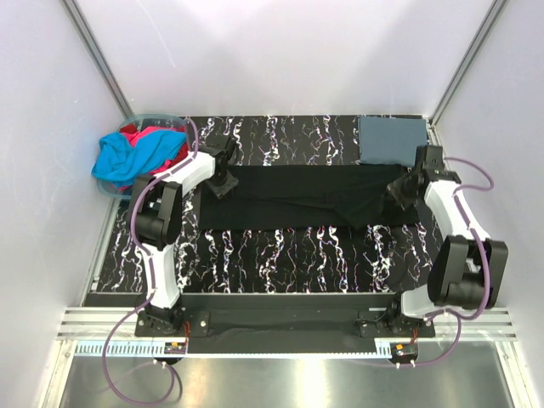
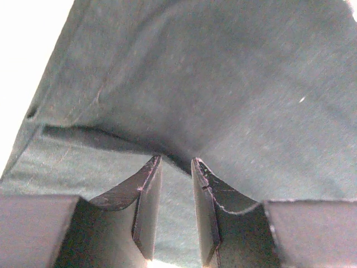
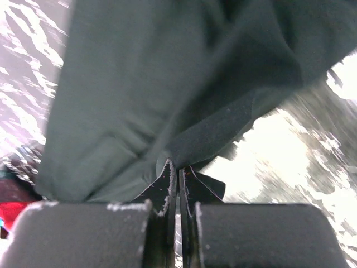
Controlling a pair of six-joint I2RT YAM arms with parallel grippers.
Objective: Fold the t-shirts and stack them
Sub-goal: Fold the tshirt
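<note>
A black t-shirt (image 1: 306, 200) lies as a long band across the marbled table (image 1: 280, 255). My left gripper (image 1: 223, 184) is at its left end. In the left wrist view the fingers (image 2: 148, 201) stand partly apart, with cloth (image 2: 223, 84) filling the gap and a fold bunched at the gripper (image 2: 174, 160) tips. My right gripper (image 1: 398, 189) is at the shirt's right end. In the right wrist view this gripper (image 3: 177, 163) is shut, pinching an edge of the black cloth (image 3: 167, 72). A folded slate blue-grey shirt (image 1: 393, 138) lies at the back right.
A pale plastic tub (image 1: 157, 115) at the back left holds crumpled cyan (image 1: 136, 155) and red (image 1: 134, 130) shirts. A patch of red cloth (image 3: 14, 215) shows low on the left of the right wrist view. White walls enclose the table on three sides.
</note>
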